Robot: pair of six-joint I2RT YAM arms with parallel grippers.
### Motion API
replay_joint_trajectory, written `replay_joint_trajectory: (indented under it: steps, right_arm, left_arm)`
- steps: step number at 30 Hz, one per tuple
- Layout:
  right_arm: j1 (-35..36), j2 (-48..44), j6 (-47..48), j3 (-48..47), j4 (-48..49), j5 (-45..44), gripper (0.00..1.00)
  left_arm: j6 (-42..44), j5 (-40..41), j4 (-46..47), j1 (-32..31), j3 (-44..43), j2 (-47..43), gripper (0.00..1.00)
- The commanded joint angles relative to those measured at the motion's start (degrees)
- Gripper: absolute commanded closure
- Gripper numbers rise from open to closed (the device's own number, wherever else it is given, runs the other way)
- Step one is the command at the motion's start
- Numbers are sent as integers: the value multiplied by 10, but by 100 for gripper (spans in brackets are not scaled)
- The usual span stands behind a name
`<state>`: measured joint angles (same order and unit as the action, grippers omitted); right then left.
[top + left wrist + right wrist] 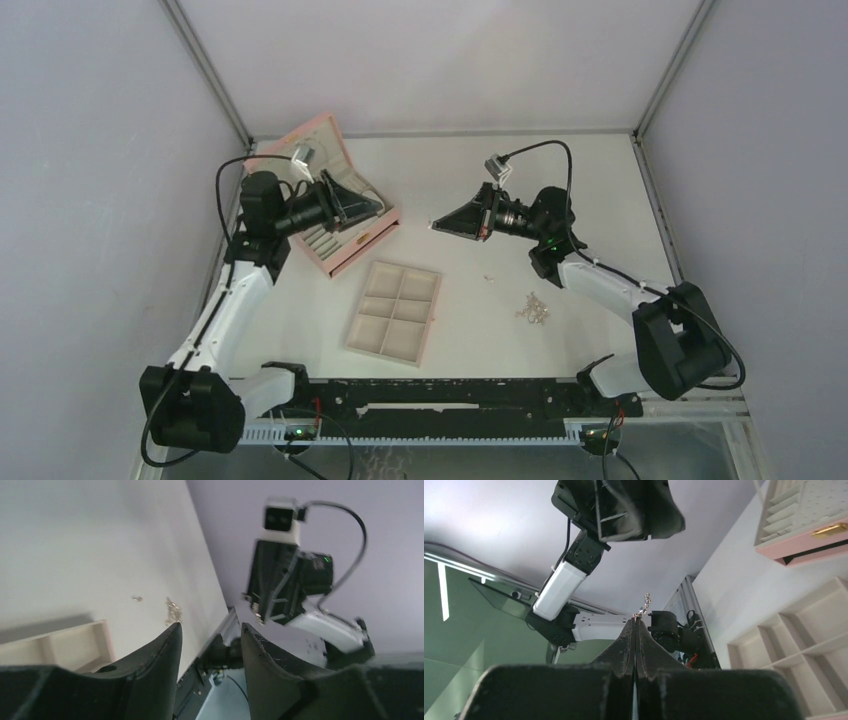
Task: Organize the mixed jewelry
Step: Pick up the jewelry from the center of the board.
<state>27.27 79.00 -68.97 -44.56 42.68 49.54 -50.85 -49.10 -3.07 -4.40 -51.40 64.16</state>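
A short silver chain [644, 604], a few fine links catching the light, sticks up from the tips of the right gripper [635, 626]. Its black tapered fingers are pressed tight together on it. The chain is held in the air above the middle of the table, clear of the surface.

The rest of the jewelry lies on the table toward its right side. There is a little heap of tangled silver pieces [533, 310], too small to tell apart. One stray silver bit [489, 278] lies near it, on the side toward the table's centre.

Left of the heap and well apart from it, a beige tray [395, 312] sits toward the table's near edge. It is flat and rectangular, with six square-cornered compartments in two columns.

Beyond the tray, toward the far left corner, a pink box [345, 245] stands open. It has pale ridged and dotted inserts and a gold-coloured pull on its front. The left gripper [210, 632] hovers above that box, its matt black fingers spread apart.

The table [560, 190] is smooth and matt white. Plain pale lilac-grey walls close it in on the left, far and right sides, with metal posts in the two far corners.
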Motion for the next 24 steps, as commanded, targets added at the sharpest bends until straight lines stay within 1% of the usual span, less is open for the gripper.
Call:
replay_joint_trajectory:
  steps: [1, 3, 6, 10, 17, 24]
  right_arm:
    - [16, 18, -65, -19, 140, 7, 100]
    - [22, 20, -68, -20, 147, 2, 100]
    - [28, 19, -65, -25, 143, -3, 100]
    - [32, 22, -58, -32, 134, -5, 100]
    - [34, 23, -52, -32, 126, -6, 100]
    - [35, 23, -44, -33, 116, -10, 100]
  left_arm:
    - [-25, -61, 81, -51, -32, -26, 46]
    - [-33, -73, 100, -60, -35, -27, 44]
    - [-45, -87, 111, -76, -43, -19, 44]
    - [-49, -89, 108, -99, -48, -9, 47]
    - [-59, -95, 96, -141, -50, 9, 47]
    - [-72, -77, 101, -159, -57, 15, 54]
